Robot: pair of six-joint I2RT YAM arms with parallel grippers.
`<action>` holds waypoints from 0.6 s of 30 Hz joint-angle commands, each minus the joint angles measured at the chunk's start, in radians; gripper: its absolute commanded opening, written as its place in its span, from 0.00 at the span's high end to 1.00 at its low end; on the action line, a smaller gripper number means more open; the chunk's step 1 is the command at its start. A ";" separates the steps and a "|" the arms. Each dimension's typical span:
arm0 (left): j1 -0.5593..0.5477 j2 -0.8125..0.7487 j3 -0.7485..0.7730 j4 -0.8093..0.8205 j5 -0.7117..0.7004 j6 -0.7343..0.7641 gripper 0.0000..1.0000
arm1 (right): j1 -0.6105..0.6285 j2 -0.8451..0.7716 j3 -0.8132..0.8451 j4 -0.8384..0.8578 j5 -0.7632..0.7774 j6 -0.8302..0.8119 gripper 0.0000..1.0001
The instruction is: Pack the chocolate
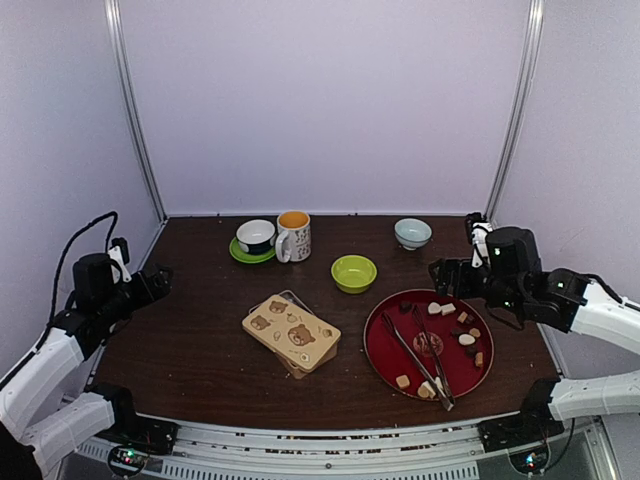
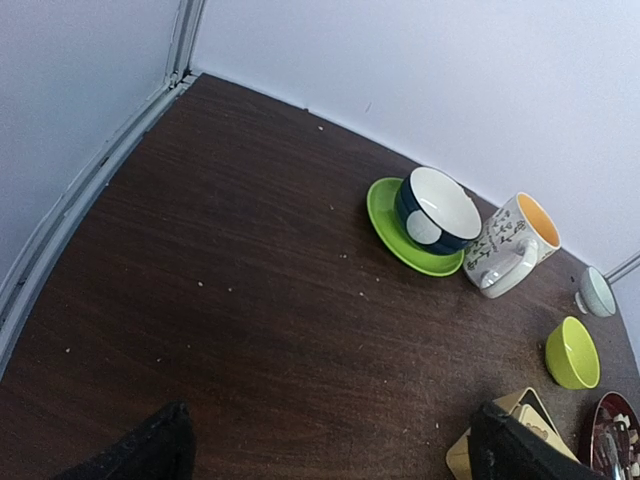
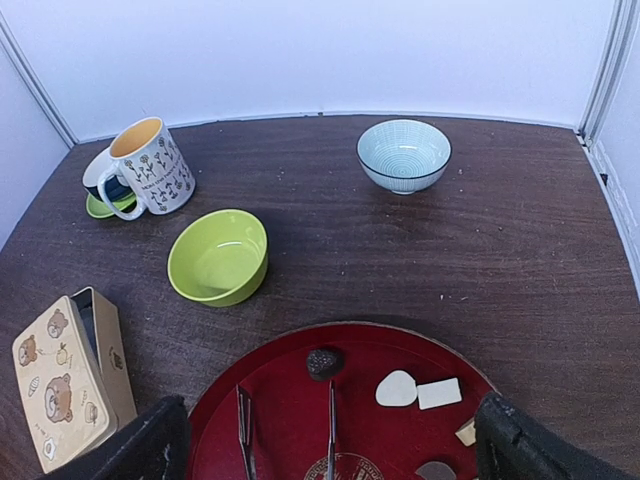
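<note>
Several small pieces of chocolate (image 1: pixel 466 339), white, tan and dark brown, lie scattered on a round red tray (image 1: pixel 375 345). In the right wrist view a dark piece (image 3: pixel 325 362), a white heart-shaped piece (image 3: pixel 397 389) and a white rectangular piece (image 3: pixel 439 393) show on the tray (image 3: pixel 280 400). My right gripper (image 1: pixel 438 271) hovers open over the tray's far edge, its fingers (image 3: pixel 135 450) wide apart and empty. My left gripper (image 1: pixel 160 283) hangs open over bare table at the far left, with nothing between its fingers (image 2: pixel 150 450).
Long metal tongs (image 1: pixel 415 350) lie on the tray. A tan bear-printed tin (image 1: pixel 291 334) sits left of the tray. A green bowl (image 1: pixel 354 273), a light blue bowl (image 1: pixel 413 233), a flowered mug (image 1: pixel 293 236) and a dark bowl on a green saucer (image 1: pixel 256 237) stand behind.
</note>
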 commanded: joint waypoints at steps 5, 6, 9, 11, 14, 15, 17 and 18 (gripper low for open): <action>-0.001 -0.021 0.049 -0.129 -0.017 0.013 0.02 | -0.005 -0.030 0.006 -0.024 0.006 0.014 0.00; 0.000 -0.026 0.045 -0.139 -0.020 0.009 0.02 | -0.005 -0.030 0.007 -0.030 0.002 0.016 0.00; -0.001 -0.050 0.023 -0.127 0.011 0.009 0.02 | -0.006 -0.032 0.003 -0.042 -0.016 0.022 0.00; -0.001 -0.058 0.005 -0.098 0.073 0.013 0.02 | -0.005 -0.028 0.001 -0.040 -0.050 0.020 0.00; 0.000 -0.045 -0.029 -0.044 0.188 -0.038 0.02 | -0.005 -0.008 0.007 -0.039 -0.122 0.018 0.00; 0.000 -0.036 -0.048 -0.006 0.233 -0.081 0.02 | -0.005 0.001 0.011 -0.038 -0.151 0.018 0.00; -0.001 -0.009 -0.105 0.091 0.336 -0.172 0.02 | -0.003 0.022 0.011 -0.028 -0.208 0.021 0.00; -0.002 0.006 -0.134 0.142 0.380 -0.215 0.02 | -0.001 0.035 0.012 -0.020 -0.233 0.025 0.00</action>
